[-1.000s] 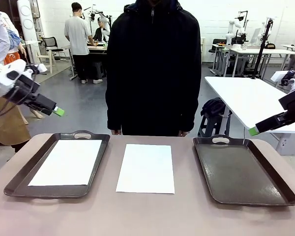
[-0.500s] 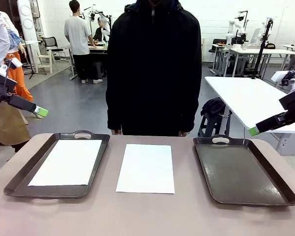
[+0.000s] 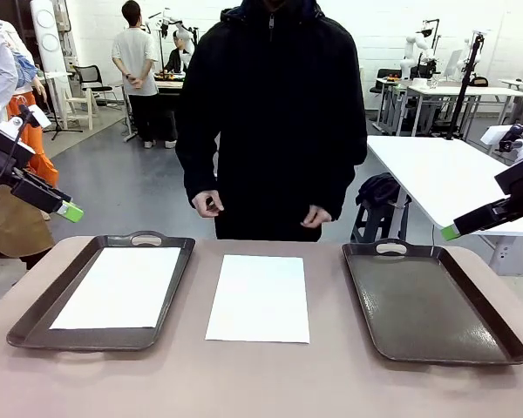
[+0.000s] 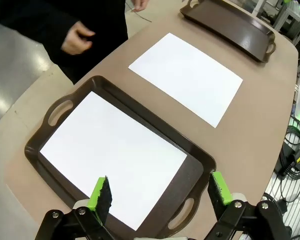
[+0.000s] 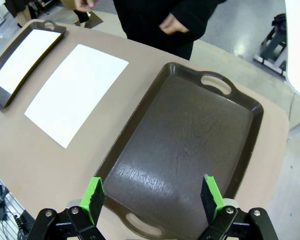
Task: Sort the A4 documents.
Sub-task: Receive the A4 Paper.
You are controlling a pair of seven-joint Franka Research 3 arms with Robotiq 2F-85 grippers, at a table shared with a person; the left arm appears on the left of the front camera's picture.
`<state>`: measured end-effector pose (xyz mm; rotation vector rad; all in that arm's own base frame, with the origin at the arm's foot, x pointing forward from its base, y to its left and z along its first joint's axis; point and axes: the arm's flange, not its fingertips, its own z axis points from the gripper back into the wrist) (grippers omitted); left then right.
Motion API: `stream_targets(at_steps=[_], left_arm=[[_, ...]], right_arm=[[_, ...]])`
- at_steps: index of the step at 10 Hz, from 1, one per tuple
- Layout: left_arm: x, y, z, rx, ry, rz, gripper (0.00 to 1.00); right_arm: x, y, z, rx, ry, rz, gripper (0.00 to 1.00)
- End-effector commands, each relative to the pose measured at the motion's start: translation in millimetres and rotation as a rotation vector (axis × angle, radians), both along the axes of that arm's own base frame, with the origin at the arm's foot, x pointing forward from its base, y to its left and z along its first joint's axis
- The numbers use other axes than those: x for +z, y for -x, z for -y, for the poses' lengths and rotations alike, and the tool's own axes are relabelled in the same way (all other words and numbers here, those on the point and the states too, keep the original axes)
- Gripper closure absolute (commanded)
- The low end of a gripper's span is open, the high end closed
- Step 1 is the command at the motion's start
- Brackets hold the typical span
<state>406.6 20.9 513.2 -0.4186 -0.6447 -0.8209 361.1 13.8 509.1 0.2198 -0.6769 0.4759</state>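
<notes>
White A4 document [image 3: 118,287] lying in left tray [image 3: 48,300] | second document [image 3: 259,298] lying on surface [image 3: 261,383] | left tool [image 4: 160,190], right tool [image 5: 152,192] hovering released

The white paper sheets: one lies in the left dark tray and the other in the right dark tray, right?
No. One flat white paper sheet lies in the left dark brown handled tray, but the other white sheet lies on the beige table between the two trays, not in the right tray. The front view shows it.

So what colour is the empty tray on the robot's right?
The tray is dark glossy brown; clearest in the right wrist view.
</notes>
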Motion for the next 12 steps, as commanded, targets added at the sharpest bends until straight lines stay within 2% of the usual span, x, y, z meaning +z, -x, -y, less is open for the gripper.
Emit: stream_targets(at_steps=[1,5,6,12], left_arm=[[-5.1,-2.1,1.4,0.032,0.005,-0.018,0.0],[-7.2,-12.4,-10.8,0.099,0.079,-0.032,0.0],[-6.1,-4.4,-6.5,0.038,0.024,-0.024,0.0],[-6.1,-4.4,-6.5,0.038,0.024,-0.024,0.0]], right_arm=[[-2.1,-0.9,0.0,0.006,-0.012,-0.006,0.0],[-2.1,-0.9,0.0,0.006,-0.012,-0.006,0.0],[-2.1,-0.9,0.0,0.006,-0.012,-0.006,0.0],[-2.1,-0.9,0.0,0.006,-0.012,-0.006,0.0]])
